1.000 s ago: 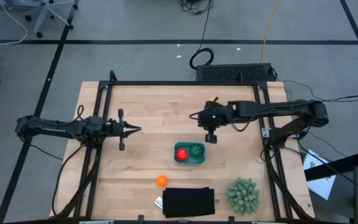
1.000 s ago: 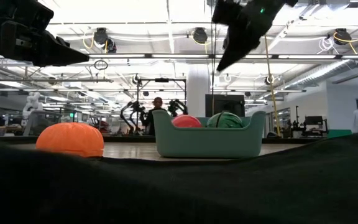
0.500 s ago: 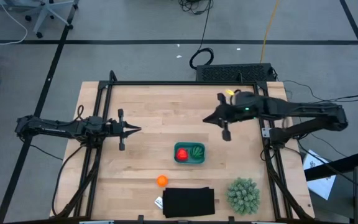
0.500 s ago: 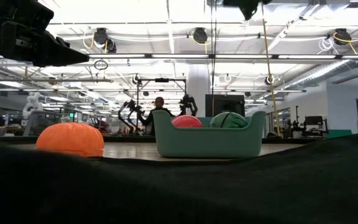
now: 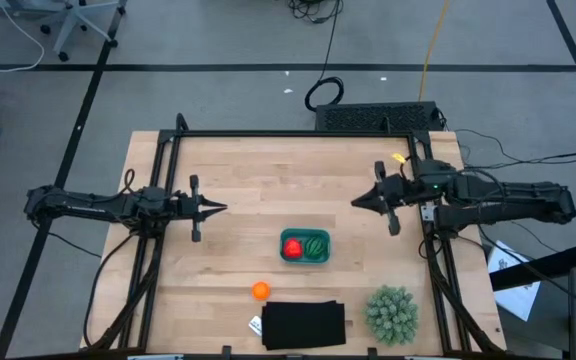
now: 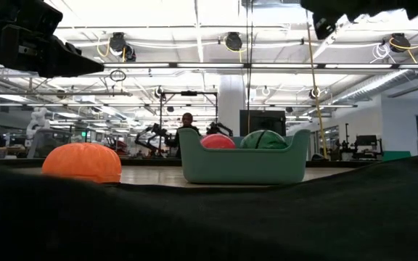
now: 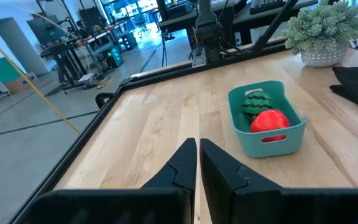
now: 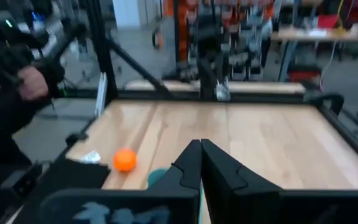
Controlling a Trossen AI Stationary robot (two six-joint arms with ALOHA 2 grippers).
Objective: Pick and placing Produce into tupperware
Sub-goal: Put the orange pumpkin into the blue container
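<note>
The teal tupperware (image 5: 305, 247) sits near the table's centre, holding the red fruit (image 5: 293, 247) and the dark green one (image 5: 316, 244); both also show in the left wrist view, red fruit (image 7: 268, 121) and green one (image 7: 256, 102). The orange round fruit (image 5: 260, 291) rests on the wood nearer the near edge, left of the tub, orange fruit (image 6: 83, 162) in the low view. My left gripper (image 5: 220, 208) hovers shut over the table's left part. My right gripper (image 5: 358, 201) is shut, raised near the right edge, far-right of the tub.
A black flat rectangle (image 5: 304, 325) lies at the near edge with a small white tag (image 5: 255, 326) beside it. A pale-green spiky plant ball (image 5: 392, 313) stands at the near right corner. Bare wood spans the far half of the table.
My right gripper has drawn back from just beyond the tub toward the table's right edge, rising out of the low view and turning level to point toward the table's left. The tub, fruits and left arm have stayed put.
</note>
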